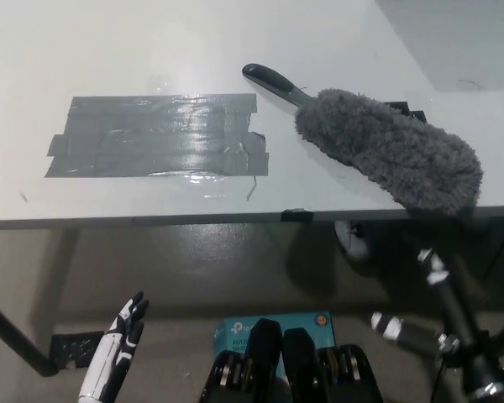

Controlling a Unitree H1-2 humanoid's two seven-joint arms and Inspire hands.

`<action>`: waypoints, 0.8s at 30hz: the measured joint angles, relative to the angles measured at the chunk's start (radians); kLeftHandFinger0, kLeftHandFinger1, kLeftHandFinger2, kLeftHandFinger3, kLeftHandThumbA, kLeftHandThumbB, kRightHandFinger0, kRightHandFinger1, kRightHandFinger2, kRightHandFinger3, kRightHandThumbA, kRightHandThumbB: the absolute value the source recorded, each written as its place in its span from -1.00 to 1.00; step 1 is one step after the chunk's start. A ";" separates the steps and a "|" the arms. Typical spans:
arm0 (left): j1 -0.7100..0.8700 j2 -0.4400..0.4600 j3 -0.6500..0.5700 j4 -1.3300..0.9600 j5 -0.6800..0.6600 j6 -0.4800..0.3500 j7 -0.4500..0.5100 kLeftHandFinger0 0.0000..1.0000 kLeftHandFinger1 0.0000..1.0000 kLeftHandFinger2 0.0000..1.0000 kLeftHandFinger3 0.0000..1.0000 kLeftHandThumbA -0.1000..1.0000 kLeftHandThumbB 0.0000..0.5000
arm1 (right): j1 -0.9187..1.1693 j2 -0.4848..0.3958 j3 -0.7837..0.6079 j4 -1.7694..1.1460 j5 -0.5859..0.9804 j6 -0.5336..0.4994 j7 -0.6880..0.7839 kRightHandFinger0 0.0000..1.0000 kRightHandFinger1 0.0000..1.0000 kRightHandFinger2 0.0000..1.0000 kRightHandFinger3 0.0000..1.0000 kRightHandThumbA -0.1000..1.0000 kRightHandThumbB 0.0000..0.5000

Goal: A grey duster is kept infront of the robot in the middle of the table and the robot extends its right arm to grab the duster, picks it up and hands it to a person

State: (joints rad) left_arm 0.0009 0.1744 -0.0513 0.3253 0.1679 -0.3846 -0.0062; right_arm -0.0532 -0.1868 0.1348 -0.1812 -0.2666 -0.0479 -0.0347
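1. One duster (391,149), grey, with a black handle.
2. One patch of grey tape (155,134).
3. One desk (109,50).
4. One teal box (307,324) on the floor.
5. One white robot hand (118,348).

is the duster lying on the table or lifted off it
Lying on the table: the grey duster rests flat near its edge, no hand touching it.

- The white left hand (116,353) hung low at the lower left, below the tabletop edge, fingers (133,315) extended together and pointing up.
- The black right arm (450,312) rose from the bottom right; its hand was in view.
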 measured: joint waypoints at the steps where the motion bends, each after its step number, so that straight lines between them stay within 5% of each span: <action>1: -0.003 0.000 0.000 0.000 0.001 -0.001 0.000 1.00 1.00 1.00 1.00 1.00 0.22 | -0.019 -0.001 -0.012 -0.039 -0.006 0.009 0.001 1.00 1.00 1.00 1.00 1.00 0.48; 10: -0.018 0.000 0.000 -0.001 0.006 -0.008 0.000 1.00 1.00 1.00 1.00 1.00 0.27 | -0.354 -0.069 -0.058 -0.101 -0.054 0.190 0.057 1.00 1.00 1.00 1.00 1.00 0.43; 21: -0.022 0.002 0.000 -0.001 0.011 -0.010 0.000 1.00 1.00 1.00 1.00 1.00 0.23 | -0.674 -0.131 0.058 0.322 -0.148 0.338 0.148 1.00 1.00 1.00 1.00 1.00 0.99; 24: -0.024 0.002 0.000 -0.001 0.012 -0.011 0.000 1.00 1.00 1.00 1.00 1.00 0.22 | -0.750 -0.130 0.096 0.465 -0.161 0.368 0.174 1.00 1.00 1.00 1.00 1.00 0.99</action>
State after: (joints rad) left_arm -0.0227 0.1759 -0.0517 0.3245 0.1803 -0.3953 -0.0060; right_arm -0.8033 -0.3171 0.2310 0.2834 -0.4271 0.3197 0.1392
